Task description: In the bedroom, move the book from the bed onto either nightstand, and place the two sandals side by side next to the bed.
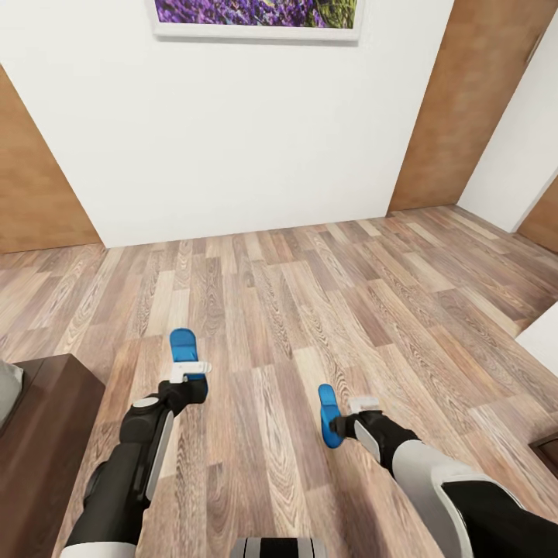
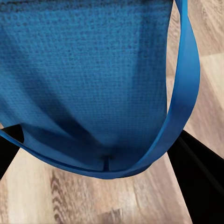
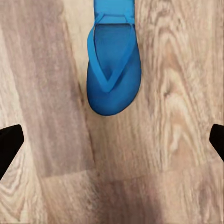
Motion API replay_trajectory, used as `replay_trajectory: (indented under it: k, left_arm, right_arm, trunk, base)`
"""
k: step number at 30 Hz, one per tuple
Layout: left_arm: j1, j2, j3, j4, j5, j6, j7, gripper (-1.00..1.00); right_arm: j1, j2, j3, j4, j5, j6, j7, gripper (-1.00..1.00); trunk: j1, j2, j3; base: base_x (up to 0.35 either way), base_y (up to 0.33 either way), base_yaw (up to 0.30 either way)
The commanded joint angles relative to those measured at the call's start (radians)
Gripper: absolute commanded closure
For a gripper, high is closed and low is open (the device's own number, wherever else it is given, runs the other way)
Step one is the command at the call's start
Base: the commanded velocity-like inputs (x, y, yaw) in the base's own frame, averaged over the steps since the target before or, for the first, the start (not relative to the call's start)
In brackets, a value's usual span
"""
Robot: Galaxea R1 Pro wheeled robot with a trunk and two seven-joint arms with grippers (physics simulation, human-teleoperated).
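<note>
My left gripper point(image 1: 188, 377) is shut on one bright blue sandal point(image 1: 183, 346), which sticks out past the fingers above the wood floor; up close its sole and strap point(image 2: 93, 84) sit between the dark fingers point(image 2: 200, 172). The other blue sandal point(image 1: 328, 415) lies on the floor just ahead of my right gripper point(image 1: 339, 425). That gripper is open and apart from this sandal point(image 3: 114, 70), its fingertips point(image 3: 9, 144) spread wide with bare planks between them. A dark-brown corner of the bed point(image 1: 46, 442) with a bit of grey mattress point(image 1: 6, 391) is at lower left. The book is out of view.
A white wall point(image 1: 256, 132) with a framed purple picture point(image 1: 256, 15) closes the room ahead, with brown door panels point(image 1: 473, 101) on either side. A white block point(image 1: 542, 337) and a dark-brown edge point(image 1: 546, 453) sit at the right. Wood floor point(image 1: 310, 294) stretches between.
</note>
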Motion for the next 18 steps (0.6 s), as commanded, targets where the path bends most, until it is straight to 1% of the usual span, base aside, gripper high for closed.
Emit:
replay_trajectory:
  k: [1, 2, 3, 6, 8, 11, 13, 18]
  left_arm:
    - [0.0, -0.001, 0.002, 0.0, -0.01, 0.004, -0.01, 1.0]
    - [-0.001, -0.002, 0.002, 0.002, -0.009, 0.004, -0.01, 1.0]
    - [0.0, -0.003, -0.001, 0.03, -0.009, 0.002, -0.009, 1.0]
    - [-0.001, -0.003, -0.003, 0.036, -0.009, 0.001, -0.009, 1.0]
    - [-0.001, -0.003, -0.005, 0.043, -0.008, 0.001, -0.009, 1.0]
    - [-0.001, -0.003, -0.014, 0.057, -0.009, 0.001, -0.008, 1.0]
    - [-0.001, -0.004, -0.03, 0.065, -0.01, 0.0, -0.007, 1.0]
    - [-0.001, -0.002, -0.043, 0.07, -0.008, -0.001, -0.006, 1.0]
  right_arm:
    - [-0.008, 0.002, 0.003, 0.011, -0.003, -0.017, -0.02, -1.0]
    - [-0.015, 0.004, 0.003, 0.014, -0.003, -0.039, -0.039, -1.0]
    - [-0.021, 0.006, 0.004, -0.015, -0.004, -0.051, -0.063, -1.0]
    - [-0.022, 0.005, 0.004, -0.025, -0.004, -0.051, -0.07, -1.0]
    - [-0.022, 0.002, 0.002, -0.028, -0.006, -0.051, -0.072, -1.0]
    - [-0.022, 0.0, 0.002, -0.029, -0.006, -0.051, -0.072, -1.0]
    - [-0.022, -0.001, 0.001, -0.03, -0.007, -0.051, -0.072, -1.0]
    - [-0.022, -0.001, 0.0, -0.03, -0.006, -0.05, -0.073, -1.0]
  trunk:
    - [0.0, 0.0, -0.001]
    - [0.0, 0.0, -0.001]
    - [0.0, 0.0, -0.001]
    - [0.0, 0.0, -0.003]
    - [0.0, 0.0, -0.003]
    - [0.0, 0.0, -0.003]
    - [0.0, 0.0, -0.003]
    - [0.0, 0.0, -0.003]
  base:
    - [0.0, 0.0, 0.0]
    - [0.0, 0.0, 0.0]
    - [0.0, 0.0, 0.078]
    - [0.0, 0.0, 0.165]
    - [0.109, 0.0, 0.246]
    - [0.222, 0.0, 0.267]
    - [0.281, 0.0, 0.249]
    - [0.306, 0.0, 0.085]
